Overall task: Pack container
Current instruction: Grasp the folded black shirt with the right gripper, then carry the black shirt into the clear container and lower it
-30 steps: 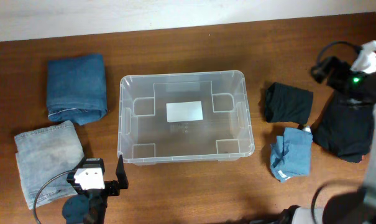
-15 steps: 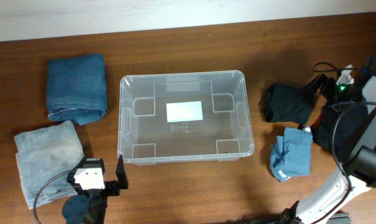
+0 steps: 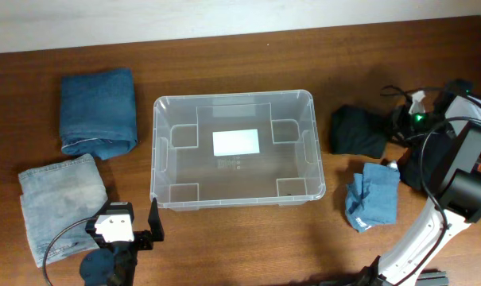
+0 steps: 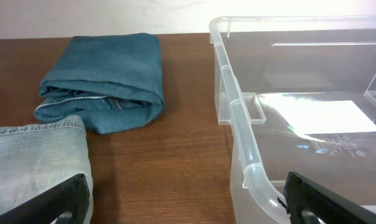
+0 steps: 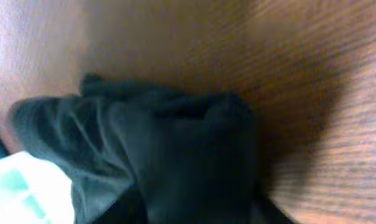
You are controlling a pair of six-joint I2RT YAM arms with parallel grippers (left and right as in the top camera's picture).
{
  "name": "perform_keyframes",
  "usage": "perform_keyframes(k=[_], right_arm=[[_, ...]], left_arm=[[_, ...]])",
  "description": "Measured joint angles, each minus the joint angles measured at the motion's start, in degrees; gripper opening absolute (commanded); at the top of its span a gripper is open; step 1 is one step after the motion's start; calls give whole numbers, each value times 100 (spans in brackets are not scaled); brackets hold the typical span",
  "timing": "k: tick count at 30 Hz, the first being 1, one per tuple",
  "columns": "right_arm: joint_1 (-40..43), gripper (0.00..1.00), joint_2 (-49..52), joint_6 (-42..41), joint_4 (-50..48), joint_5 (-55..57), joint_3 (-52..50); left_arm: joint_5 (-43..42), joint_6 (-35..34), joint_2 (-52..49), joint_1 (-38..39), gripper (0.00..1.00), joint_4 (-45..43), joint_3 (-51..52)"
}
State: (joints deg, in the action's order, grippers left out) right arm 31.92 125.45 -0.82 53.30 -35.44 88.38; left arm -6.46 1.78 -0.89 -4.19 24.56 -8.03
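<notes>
The container [image 3: 234,96] is a clear plastic tub in mid-table with a white label on its bottom; nothing lies in it. In the left wrist view its near corner and rim [image 4: 237,112] stand on the right. My left gripper [image 3: 129,221] hovers open near the tub's front left corner, its jaws [image 4: 191,211] wide apart over bare wood. My right gripper [image 3: 399,125] sits at the right edge of a folded black garment [image 3: 358,131]. In the blurred right wrist view, bunched black cloth [image 5: 175,149] fills the space between the jaws [image 5: 194,211].
Folded dark blue jeans [image 3: 98,111] lie at far left, with light blue jeans [image 3: 61,202] in front of them. Right of the tub lie a small blue cloth [image 3: 373,196] and another black garment [image 3: 443,171]. The right arm's cables loop above these.
The right gripper came in from the far right to the black garment and closed on it; the garment shifted slightly left. The left arm has not moved.
</notes>
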Motion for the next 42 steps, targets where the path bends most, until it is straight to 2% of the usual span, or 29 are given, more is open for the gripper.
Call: perform_keyframes(k=[4, 8, 12, 14, 18, 19, 23, 28, 33, 37, 42], right_arm=[[2, 4, -11, -20, 157, -26, 2], [-4, 4, -297, -74, 319, -39, -28], [-50, 4, -1287, -92, 372, -437, -46], [-195, 4, -2111, -96, 369, -721, -46], [-769, 4, -3357, -155, 367, -981, -37], [-1226, 4, -3860, -212, 365, -1082, -37], [-2566, 4, -4500, -730, 2, -1217, -31], [-4022, 4, -4478, -1510, -509, -1182, -31], [-5372, 4, -4087, -2662, -715, -177, -31], [-6111, 4, -3501, -3447, -1001, 667, -33], [-6437, 4, -2673, -4131, -1729, 1062, -33]], left_arm=[[0, -2, 0, 0, 100, 2, 0], [0, 0, 0, 0, 100, 2, 0], [0, -2, 0, 0, 100, 2, 0], [0, 0, 0, 0, 100, 0, 0], [0, 0, 0, 0, 100, 2, 0], [0, 0, 0, 0, 100, 2, 0], [0, -2, 0, 0, 100, 2, 0], [0, -2, 0, 0, 100, 2, 0], [0, 0, 0, 0, 100, 0, 0], [0, -2, 0, 0, 100, 0, 0], [0, 0, 0, 0, 100, 0, 0]])
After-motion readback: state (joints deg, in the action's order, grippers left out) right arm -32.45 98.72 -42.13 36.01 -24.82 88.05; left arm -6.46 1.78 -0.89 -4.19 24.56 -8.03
